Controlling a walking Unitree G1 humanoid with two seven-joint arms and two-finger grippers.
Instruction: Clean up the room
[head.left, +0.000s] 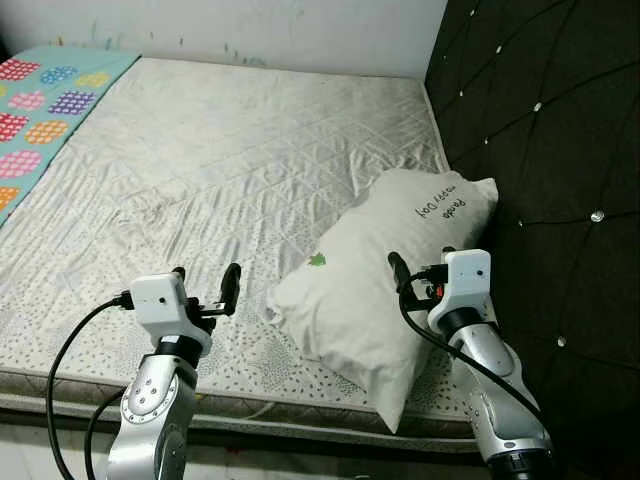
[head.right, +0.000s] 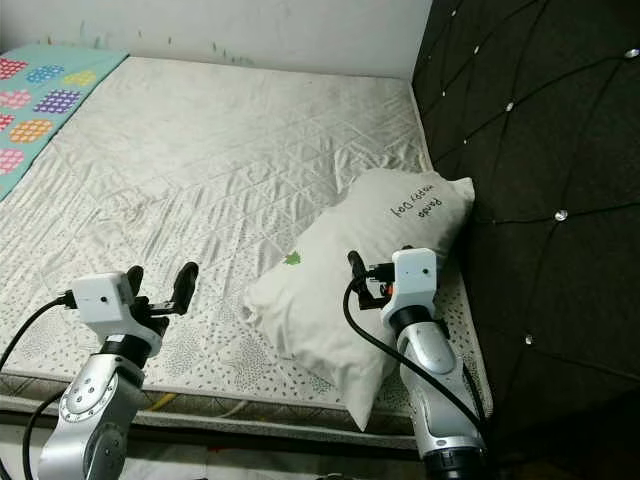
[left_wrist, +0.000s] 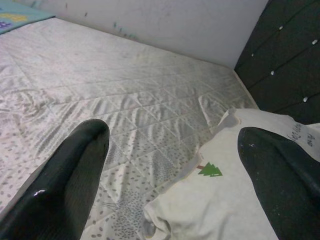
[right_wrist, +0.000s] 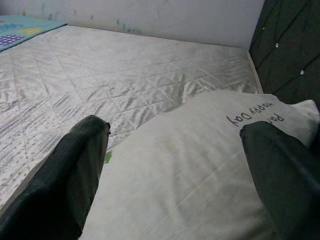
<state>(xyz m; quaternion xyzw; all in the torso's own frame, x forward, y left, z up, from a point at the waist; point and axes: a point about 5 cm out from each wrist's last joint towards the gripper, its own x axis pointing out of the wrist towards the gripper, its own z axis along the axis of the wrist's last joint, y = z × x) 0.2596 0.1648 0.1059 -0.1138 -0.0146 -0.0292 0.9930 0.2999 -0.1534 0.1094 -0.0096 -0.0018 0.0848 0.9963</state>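
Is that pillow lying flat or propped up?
Propped up: the white pillow leans askew on the quilted mattress, one corner overhanging its near edge.

white pillow (head.left: 385, 275) askew on mattress (head.left: 200, 170)

Both silver arms are raised forward with elbows bent. The left gripper (head.left: 206, 283) is held level, its two black fingers (left_wrist: 65, 180) spread wide apart with nothing between them. The right gripper (head.left: 420, 265) is likewise held level, fingers (right_wrist: 65, 175) spread and empty.
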